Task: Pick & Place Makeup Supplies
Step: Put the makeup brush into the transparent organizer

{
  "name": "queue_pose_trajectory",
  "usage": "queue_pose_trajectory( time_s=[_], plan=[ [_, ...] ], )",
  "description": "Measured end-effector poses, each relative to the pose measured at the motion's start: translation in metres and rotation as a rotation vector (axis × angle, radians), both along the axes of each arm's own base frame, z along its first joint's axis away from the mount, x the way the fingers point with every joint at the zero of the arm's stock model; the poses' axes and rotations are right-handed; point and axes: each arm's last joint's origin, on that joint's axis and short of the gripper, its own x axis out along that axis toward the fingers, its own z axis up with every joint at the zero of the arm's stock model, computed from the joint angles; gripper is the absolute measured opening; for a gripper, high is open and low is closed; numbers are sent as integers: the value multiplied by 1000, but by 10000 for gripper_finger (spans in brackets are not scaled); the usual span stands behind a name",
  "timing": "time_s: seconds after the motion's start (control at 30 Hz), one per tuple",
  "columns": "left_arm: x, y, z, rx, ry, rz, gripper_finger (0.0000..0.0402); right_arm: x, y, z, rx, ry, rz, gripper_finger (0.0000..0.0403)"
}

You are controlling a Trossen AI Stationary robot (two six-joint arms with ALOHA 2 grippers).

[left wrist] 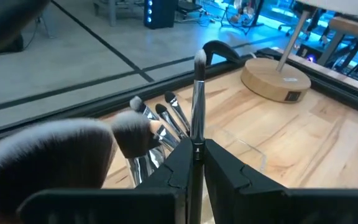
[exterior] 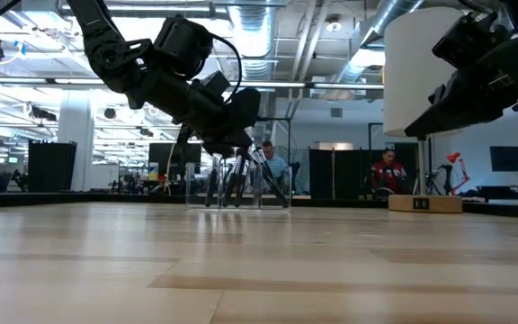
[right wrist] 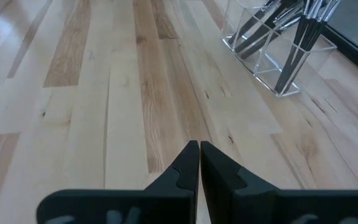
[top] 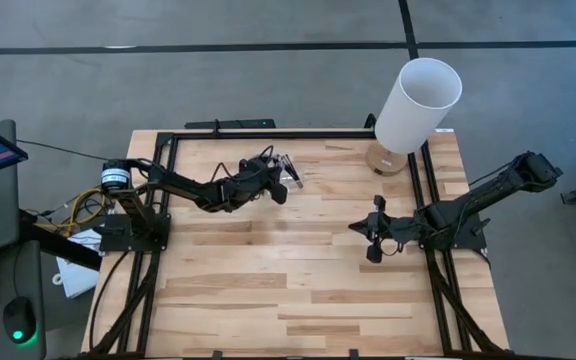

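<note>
A small clear plastic holder [exterior: 238, 191] stands on the table at the far middle, with several slim brushes [left wrist: 160, 115] upright in it, bristles up. It also shows in the right wrist view [right wrist: 278, 46]. A wide fluffy brush head [left wrist: 48, 155] shows close to the left wrist camera. My left gripper [top: 276, 178] is just above the holder, shut on one slim brush [left wrist: 197, 93]. My right gripper [top: 371, 232] is shut and empty, low over the table at the right, well apart from the holder. My left gripper pinches one slim brush between its two fingertips, on the shaft just below the silver ferrule [left wrist: 197, 142]. The brush runs on past the fingertips, its small bristle tip [left wrist: 199, 59] away from the gripper. The fingers hide its lower end.
A tall white cylinder [top: 418, 103] on a round wooden base [top: 390, 158] stands at the far right corner. A black frame [top: 268, 134] runs along the table's edges. The near half of the wooden table [top: 288, 290] is bare.
</note>
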Motion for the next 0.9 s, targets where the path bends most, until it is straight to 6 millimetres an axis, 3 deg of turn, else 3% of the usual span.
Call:
queue_pose_trajectory(
  time_s=[0.17, 0.4, 0.9],
  plan=[
    [1, 0, 2, 2, -27, 0, 30, 0, 0, 0, 0, 0, 0, 8],
    [4, 1, 21, 53, -210, -5, 30, 0, 0, 0, 1, -3, 0, 8],
    [4, 2, 25, 65, -243, 51, 30, 3, 1, 6, 10, -65, 5, 8]
  ],
)
